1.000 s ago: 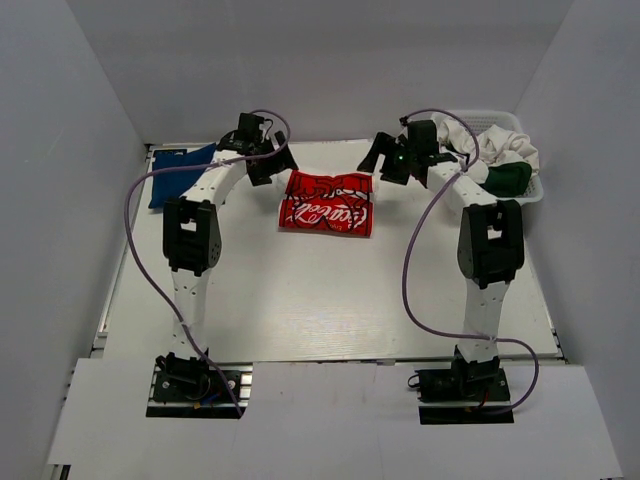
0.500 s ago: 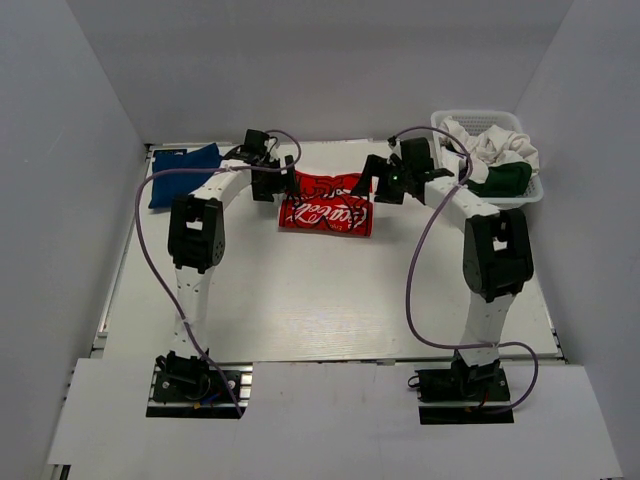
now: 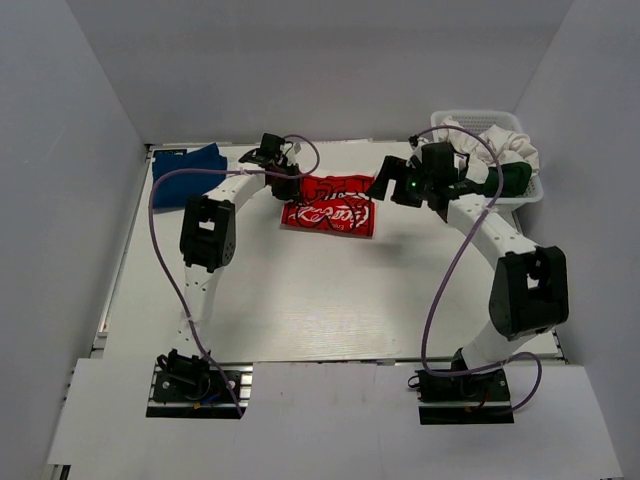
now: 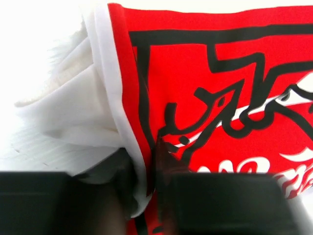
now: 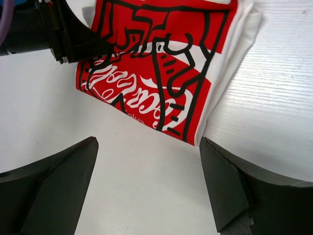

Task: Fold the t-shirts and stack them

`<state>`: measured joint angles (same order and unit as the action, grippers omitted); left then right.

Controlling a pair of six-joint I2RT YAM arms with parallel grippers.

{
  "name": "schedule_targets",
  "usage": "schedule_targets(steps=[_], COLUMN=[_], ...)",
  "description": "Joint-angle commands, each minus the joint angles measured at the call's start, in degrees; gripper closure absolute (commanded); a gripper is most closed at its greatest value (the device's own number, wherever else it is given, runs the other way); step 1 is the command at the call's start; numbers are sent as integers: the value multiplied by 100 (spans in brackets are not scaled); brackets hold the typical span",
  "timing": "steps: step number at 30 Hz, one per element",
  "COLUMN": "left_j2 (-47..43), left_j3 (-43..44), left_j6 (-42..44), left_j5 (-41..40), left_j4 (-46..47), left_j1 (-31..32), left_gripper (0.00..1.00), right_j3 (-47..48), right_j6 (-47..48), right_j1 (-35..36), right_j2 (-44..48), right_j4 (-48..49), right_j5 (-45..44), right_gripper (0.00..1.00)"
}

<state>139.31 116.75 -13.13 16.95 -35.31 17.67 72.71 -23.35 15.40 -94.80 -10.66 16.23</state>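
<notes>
**Top view:** The folded white t-shirt with a red printed logo (image 3: 328,205) is pictured at the far middle of the white worktop (image 3: 320,300). Its long axis runs left to right between the two arms. The left hand (image 3: 288,186) is set on the shirt's left short edge and is the nearer of the two. The right hand (image 3: 385,183) is held just off the right edge. A royal blue t-shirt (image 3: 185,162) is seen at the far-left corner, and more cloth is heaped in the white plastic lattice basket (image 3: 480,114) at far right.

**Left wrist view:** The shirt's white folded edge is seen nipped between the two dark fingers (image 4: 220,205), which appear clenched on it. The red print spreads away to the right.

**Right wrist view:** The right hand's fingers (image 5: 49,196) are spread wide and empty. The shirt's near right corner is framed just ahead of them.

Against the frame a second earlier, the left hand has been brought from beyond the shirt's far-left corner onto its edge. The right arm's elbow has been swung outward, and that hand has moved toward the near side.
</notes>
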Motion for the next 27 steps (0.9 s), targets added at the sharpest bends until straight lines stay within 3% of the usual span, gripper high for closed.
schedule_targets(steps=[1,3,8,14,19,27], left_j2=[-42,-280,-991,-1721,-2232,-2478], left_j3=[-116,-353,-241,-625,-1084,-715], left_j6=[179,336,1144,2155,2920,3843], left_j5=[-183,-314,133,-1157,-1720,-1792], left_j4=[-372,-92,-160,-161,7,-327], left_j1=[52,52,-71,-123,-124,-527], left_gripper=[83,100,100,100,100,100], right_j3=[-195,-520,-1012,-1381,-1435,-1461], right_j6=[173,191,340,524,551,604], right_j1=[-45,-46,-37,-46,-46,-54], right_j2=[706,901,1560,2132,2247,2291], right_j4=[-33,-16,-120,-33,-68,-147], right_j5=[-339,-497,-1207,-1596,-2176,-2379], right_gripper=[10,10,10,10,10,10])
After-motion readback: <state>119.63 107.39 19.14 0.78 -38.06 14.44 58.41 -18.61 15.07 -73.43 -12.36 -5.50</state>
